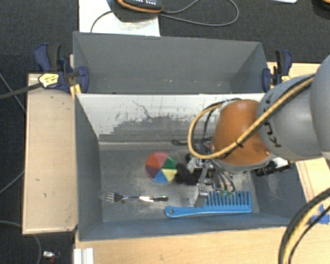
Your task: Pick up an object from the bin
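Grey metal bin (88, 164), floor scuffed, held three loose things. Ball (161, 167), round with red, yellow, green and blue wedges, near centre. Metal fork (133, 198), thin and shiny, at 8 o'clock, lying flat. Blue plastic comb (220, 205) at 5 o'clock along the near wall, teeth toward 12 o'clock, tapered handle toward 9. Gripper (202, 194) sat low at the comb's handle-side teeth; whether open or closed could not be told.

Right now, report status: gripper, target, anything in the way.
Gripper low over blue comb. Coloured ball and black piece just beside it. Fork lies apart.
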### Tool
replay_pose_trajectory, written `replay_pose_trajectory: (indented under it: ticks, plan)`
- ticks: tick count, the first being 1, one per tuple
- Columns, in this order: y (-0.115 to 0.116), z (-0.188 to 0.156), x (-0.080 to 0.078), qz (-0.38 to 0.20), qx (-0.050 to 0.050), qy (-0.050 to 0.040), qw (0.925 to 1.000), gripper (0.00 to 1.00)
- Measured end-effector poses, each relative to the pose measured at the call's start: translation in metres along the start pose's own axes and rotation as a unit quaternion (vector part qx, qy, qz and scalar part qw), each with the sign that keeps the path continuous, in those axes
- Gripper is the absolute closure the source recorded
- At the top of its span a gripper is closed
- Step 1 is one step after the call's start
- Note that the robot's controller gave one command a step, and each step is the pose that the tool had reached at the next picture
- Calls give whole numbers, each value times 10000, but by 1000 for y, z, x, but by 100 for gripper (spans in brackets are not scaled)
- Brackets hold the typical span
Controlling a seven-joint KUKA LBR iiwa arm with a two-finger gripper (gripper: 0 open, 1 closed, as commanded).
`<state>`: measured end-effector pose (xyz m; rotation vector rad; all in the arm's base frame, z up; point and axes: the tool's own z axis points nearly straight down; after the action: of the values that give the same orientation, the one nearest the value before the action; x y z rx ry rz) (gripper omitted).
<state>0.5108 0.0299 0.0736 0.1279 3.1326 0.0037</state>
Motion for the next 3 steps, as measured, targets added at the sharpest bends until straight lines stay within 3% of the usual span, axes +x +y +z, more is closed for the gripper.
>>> replay_pose_trajectory:
  ticks: [1, 2, 3]
  plan:
    - [0, 3, 5, -102, -2, 15, 9999, 100]
    - [0, 3, 5, -100, -3, 15, 9999, 100]
    - [-3, -70, 1, -159, 0, 29, 9999, 100]
